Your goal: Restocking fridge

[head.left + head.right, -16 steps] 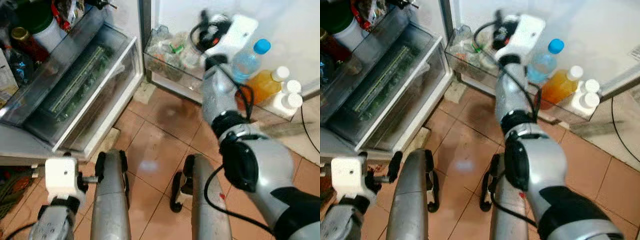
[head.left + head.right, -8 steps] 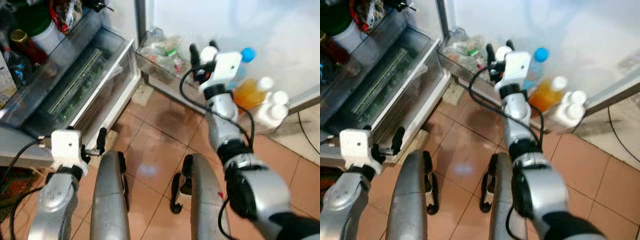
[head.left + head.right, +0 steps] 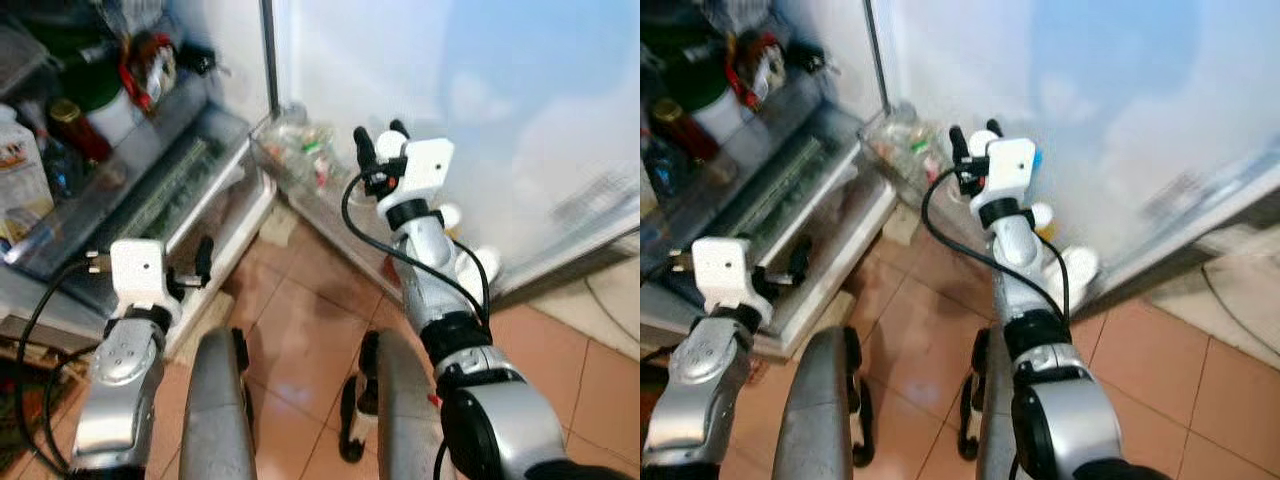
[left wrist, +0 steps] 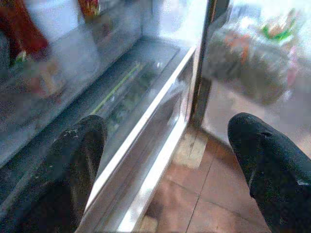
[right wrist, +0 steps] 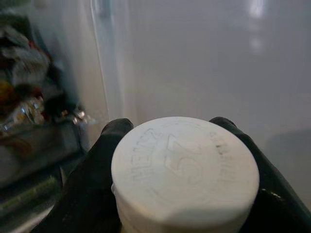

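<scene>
Black fingers [image 5: 92, 184] of the right gripper [image 3: 385, 150] are clamped on either side of a white round cap [image 5: 184, 172] embossed with a brand name and the number 57; the bottle below the cap is hidden by the hand. In the left eye view this gripper sits at centre frame, raised on its silver arm in front of the open fridge door [image 3: 480, 110], whose pale inner face takes up the upper right. Just beside the arm, lower on the door, a few white-capped bottles [image 3: 478, 265] stand in the door shelf, partly covered by the arm and too blurred to read. Further left along the door, a clear bin [image 3: 295, 150] holds small mixed packets. The left gripper [image 4: 170, 160] hangs at lower left of the eye view with its two fingers well apart and nothing between them, pointing toward the clear crisper drawer [image 3: 185, 200] at the bottom of the fridge. Above the drawer, in the upper left, a shelf carries a gold-capped red jar [image 3: 72, 125], a white tub [image 3: 112, 115] and other blurred items. Terracotta floor tiles [image 3: 300, 330] fill the lower middle.
</scene>
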{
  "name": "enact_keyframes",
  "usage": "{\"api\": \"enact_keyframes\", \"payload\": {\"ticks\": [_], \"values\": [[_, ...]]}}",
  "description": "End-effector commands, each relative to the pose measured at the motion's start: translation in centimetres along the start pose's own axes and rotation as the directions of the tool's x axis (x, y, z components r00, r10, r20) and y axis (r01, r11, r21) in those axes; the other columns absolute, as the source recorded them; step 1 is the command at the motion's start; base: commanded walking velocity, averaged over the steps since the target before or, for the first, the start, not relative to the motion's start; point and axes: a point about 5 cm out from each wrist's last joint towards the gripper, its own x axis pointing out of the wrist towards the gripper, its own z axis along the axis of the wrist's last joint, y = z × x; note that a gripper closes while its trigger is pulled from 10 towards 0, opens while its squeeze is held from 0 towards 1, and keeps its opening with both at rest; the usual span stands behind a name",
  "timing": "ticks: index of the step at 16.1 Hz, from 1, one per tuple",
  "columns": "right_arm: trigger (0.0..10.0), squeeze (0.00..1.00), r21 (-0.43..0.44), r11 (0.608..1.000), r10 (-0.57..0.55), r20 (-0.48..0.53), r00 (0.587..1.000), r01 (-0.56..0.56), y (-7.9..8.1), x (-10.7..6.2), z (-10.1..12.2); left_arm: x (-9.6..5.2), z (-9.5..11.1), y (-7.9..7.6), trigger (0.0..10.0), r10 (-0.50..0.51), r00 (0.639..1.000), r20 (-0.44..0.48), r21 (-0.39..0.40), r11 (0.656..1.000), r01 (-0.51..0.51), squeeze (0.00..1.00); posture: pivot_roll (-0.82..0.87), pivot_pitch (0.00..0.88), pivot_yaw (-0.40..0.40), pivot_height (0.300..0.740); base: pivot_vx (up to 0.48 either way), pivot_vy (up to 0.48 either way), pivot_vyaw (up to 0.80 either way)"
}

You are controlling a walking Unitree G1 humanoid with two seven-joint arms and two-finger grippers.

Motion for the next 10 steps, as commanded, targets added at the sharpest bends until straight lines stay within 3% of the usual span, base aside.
{"api": "enact_keyframes", "payload": {"ticks": [1, 5, 10], "values": [[10.0, 0.00, -0.023, 1.000, -0.002, 0.021, 1.000, 0.002, -0.1, 0.1, 0.4, -0.2, -0.7, 0.0, 10.0, 0.007, 1.000, -0.016, -0.003, 1.000, -0.007, 0.00, 0.13, 0.105, -0.051, 0.605, 0.000, 0.000, 0.00], [10.0, 0.00, -0.086, 0.996, -0.027, 0.009, 1.000, 0.028, 0.2, 0.4, 0.4, 0.0, -0.8, -0.1, 10.0, 0.019, 1.000, 0.002, -0.015, 1.000, -0.019, 0.00, 0.14, 0.109, -0.063, 0.605, 0.000, 0.000, 0.00], [10.0, 0.00, -0.086, 0.995, -0.051, -0.005, 0.999, 0.050, 1.4, 0.5, -0.2, -0.8, -1.1, -0.1, 10.0, 0.034, 0.999, 0.001, -0.016, 0.999, -0.034, 0.00, 0.15, 0.135, -0.068, 0.605, 0.000, 0.000, 0.00]]}}
